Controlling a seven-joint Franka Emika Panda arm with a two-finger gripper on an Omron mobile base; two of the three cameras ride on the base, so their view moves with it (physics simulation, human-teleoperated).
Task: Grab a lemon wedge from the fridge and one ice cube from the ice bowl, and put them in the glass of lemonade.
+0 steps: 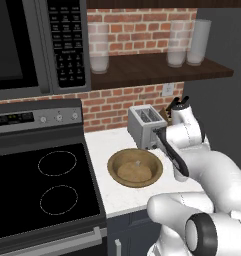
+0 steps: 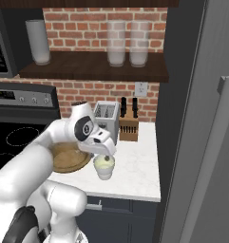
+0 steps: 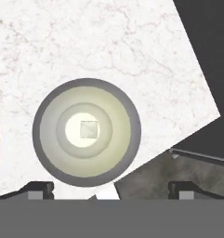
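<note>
Lemonade is what this job is about, and the glass of lemonade point(image 2: 104, 166) sits on the white counter point(image 2: 135, 171), near its front edge. I will go from left to right. Far left is the black stove point(image 1: 47, 185). Next comes the ice bowl point(image 1: 135, 168), wide, brown and made of wood, with the silver toaster point(image 1: 144, 125) just behind it. Then comes the little cup, just beside the bowl. Last, on the far right, stands the tall dark fridge point(image 2: 201, 142) with its long grey handle point(image 2: 207, 161), and its door looks shut.

The gripper point(image 2: 106, 154) hangs right over the cup, pointing down. From the hand view, its two dark fingertips point(image 3: 39, 189) stand far apart, one on each side of the cup, and nothing is between them. So the hand is wide open and empty.

Looking down into the cup point(image 3: 87, 131), I see a small pale square point(image 3: 88, 129) sitting in the middle of the yellow drink. I think that is the ice cube, so the ice part looks done. I cannot see a lemon wedge in the cup.

To do this step well, I think the hand should lift straight up first, so it does not bump the rim and tip the cup. Then the robot has to go to the fridge for the wedge. The wedge is tiny, so the pinch will need to be slow and gentle.
</note>
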